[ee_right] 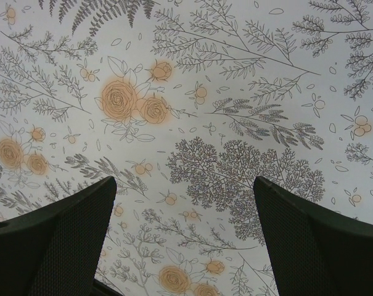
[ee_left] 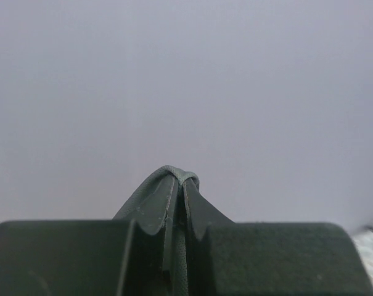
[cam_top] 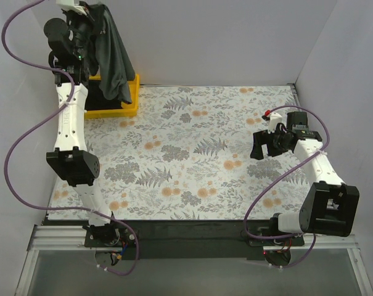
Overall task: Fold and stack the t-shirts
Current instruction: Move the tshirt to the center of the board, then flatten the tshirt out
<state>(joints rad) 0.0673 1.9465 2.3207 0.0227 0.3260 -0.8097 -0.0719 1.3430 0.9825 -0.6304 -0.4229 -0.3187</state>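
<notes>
A dark charcoal t-shirt (cam_top: 114, 58) hangs from my left gripper (cam_top: 95, 13), which is raised high at the far left, above the yellow tray (cam_top: 132, 106). The shirt's lower end drapes down into the tray. In the left wrist view the gripper (ee_left: 181, 185) is shut on a fold of the shirt's cloth (ee_left: 174, 171) that loops over the fingertips, with the plain wall behind. My right gripper (cam_top: 258, 147) is open and empty, low over the floral cloth at the right. In the right wrist view its fingers (ee_right: 69, 234) stand wide apart over the pattern.
The table wears a floral cloth (cam_top: 192, 154) with grey ferns and orange flowers. Grey walls close the back and both sides. Purple cables (cam_top: 16, 154) loop beside the left arm. A black rail (cam_top: 186, 231) runs along the near edge.
</notes>
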